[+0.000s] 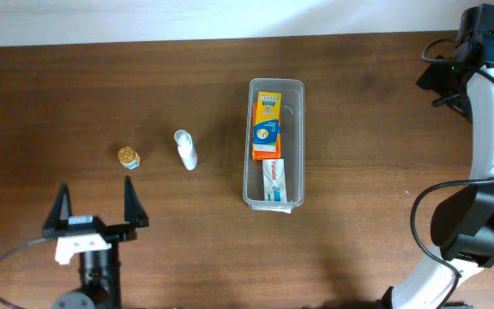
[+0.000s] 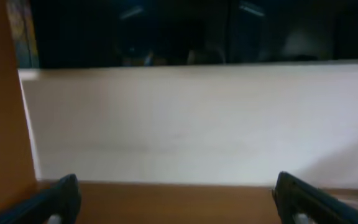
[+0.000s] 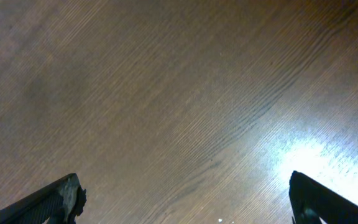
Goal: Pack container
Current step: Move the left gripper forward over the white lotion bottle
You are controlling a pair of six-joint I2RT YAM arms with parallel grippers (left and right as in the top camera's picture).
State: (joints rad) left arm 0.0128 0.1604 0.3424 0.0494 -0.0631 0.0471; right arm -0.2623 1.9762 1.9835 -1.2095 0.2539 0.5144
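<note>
Closest to the lens in the left wrist view are two dark fingers (image 2: 58, 200) of the left tool (image 2: 179, 208), one in each lower corner of the frame. They are spread wide with nothing between them. Behind them we see a thin strip of brown worktop (image 2: 179, 193), then a pale wall (image 2: 197, 118) across the middle. All of it is blurred.

Right wrist view: the right tool (image 3: 182, 208) is likewise spread, fingers (image 3: 64, 198) in the lower corners, nothing held. Only wood grain shows beneath it, with a bright glare patch at lower right.

Overhead: the left tool sits at lower left of the frame, its fingers pointing toward the top, apart and empty. The right arm runs up the right edge, its far end in the upper right corner, well apart from everything on the worktop.

The container (image 1: 276, 81) stands just right of centre, its long side running top to bottom. Inside, an orange box (image 1: 267, 127) with blue print fills the upper half and a white box (image 1: 274, 182) with red and blue print the lower half. The two touch.

Left of the container a white bottle (image 1: 186, 149) stands upright on the bare wood. Farther left is a small gold-topped object (image 1: 129, 156), too small to identify and apart from the bottle.
</note>
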